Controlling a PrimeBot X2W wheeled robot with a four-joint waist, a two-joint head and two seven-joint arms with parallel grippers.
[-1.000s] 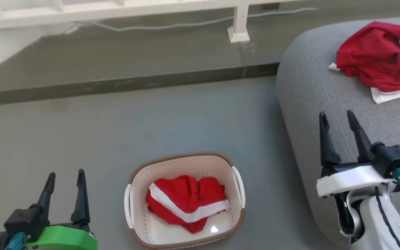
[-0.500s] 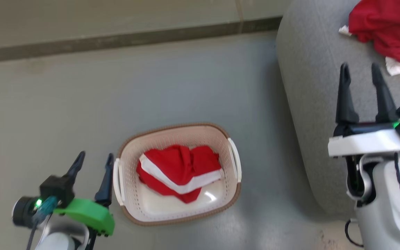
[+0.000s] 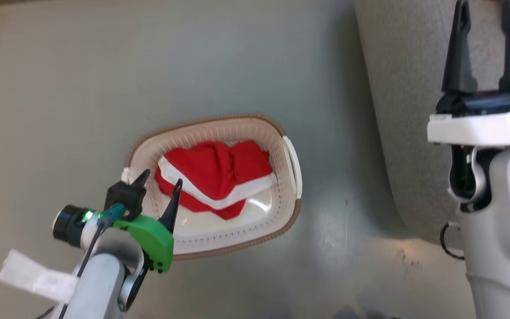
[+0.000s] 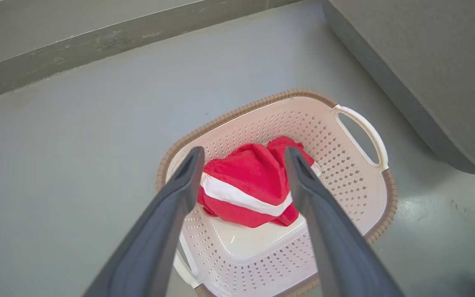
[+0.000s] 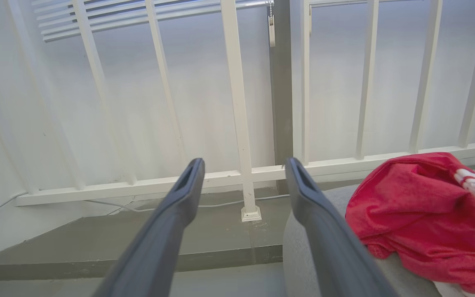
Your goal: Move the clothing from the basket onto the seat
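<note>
Your left gripper (image 3: 162, 177) hangs over the left edge of the basket (image 3: 210, 122), its jaws spread wide and holding nothing. In the left wrist view the two dark fingers frame the red garment with the broad white stripe (image 3: 215, 173), which lies bunched toward the far side of the basket's base. You cannot tell from these views how high the fingertips are above the cloth. The perforated wall and brown rim ring the garment on every side, and a white handle (image 4: 365, 132) juts from the side that faces the seat (image 3: 405, 88). The basket stands on the grey floor (image 3: 60, 88), with a strip of bare floor between it and the seat's rounded flank. Your right gripper (image 3: 485, 6) is raised over the seat with its jaws also wide and empty. Just beside it in the right wrist view, the second red garment (image 5: 406, 206) lies crumpled on the seat cushion. Beyond the seat are a raised step (image 4: 56, 49), a white railing (image 5: 237, 103) and a thin cable (image 5: 105, 204) running along the railing's foot. A white tag (image 3: 33, 274) sticks out from your left forearm.
</note>
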